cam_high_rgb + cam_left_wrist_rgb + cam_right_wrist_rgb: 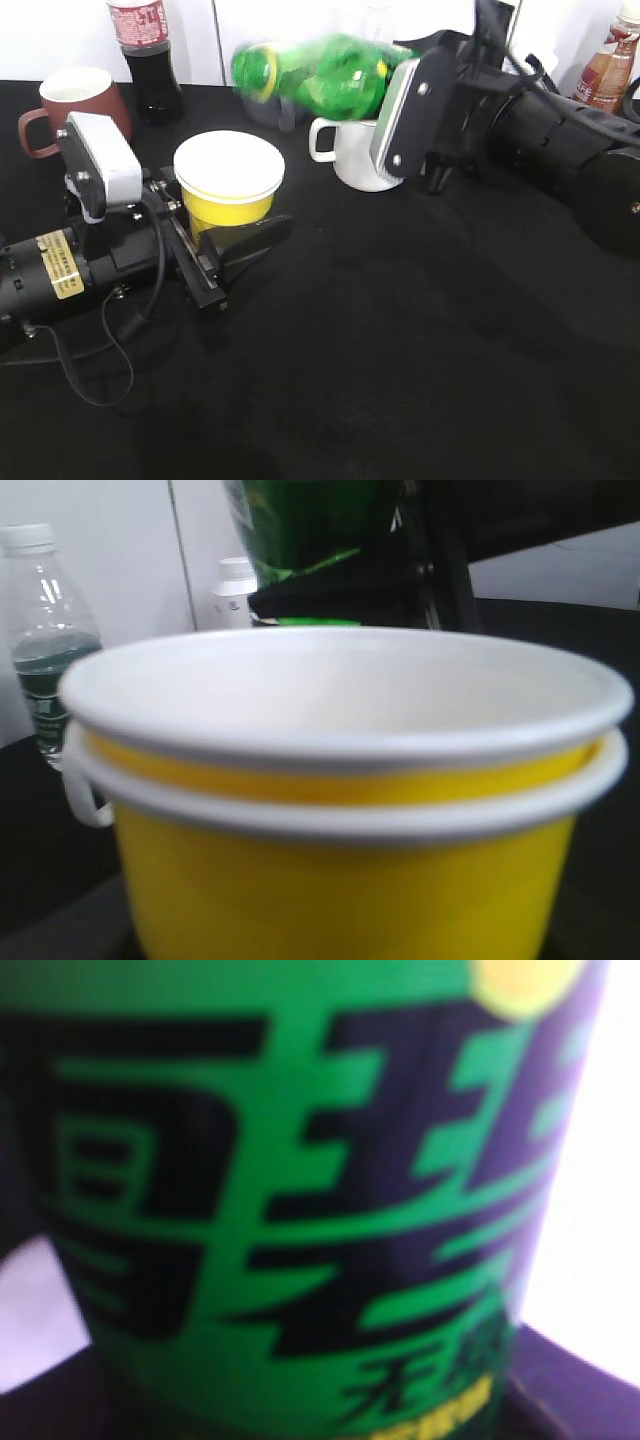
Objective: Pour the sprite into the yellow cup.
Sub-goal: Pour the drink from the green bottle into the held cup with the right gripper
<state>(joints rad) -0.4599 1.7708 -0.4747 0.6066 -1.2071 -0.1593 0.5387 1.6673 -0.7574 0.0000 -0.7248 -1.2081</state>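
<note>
The yellow cup (229, 205) is held in the air over the black table at the left, white inside showing. It fills the left wrist view (350, 880), where two white rims show, one above the other. My left gripper (222, 243) is shut on the cup's lower part, a black finger on each side. My right gripper (392, 92) is shut on the sprite (320, 75) and holds it in the air, tipped nearly level. Its blurred neck points left, above and behind the cup's rim. The green label fills the right wrist view (280, 1210). The sprite also shows above the cup in the left wrist view (300, 530).
A brown mug (70, 100) and a dark cola bottle (145, 50) stand at the back left. A white handled mug (350, 155) stands under the sprite. An orange-labelled bottle (610, 65) is at the back right. A clear water bottle (45, 650) is beyond the cup.
</note>
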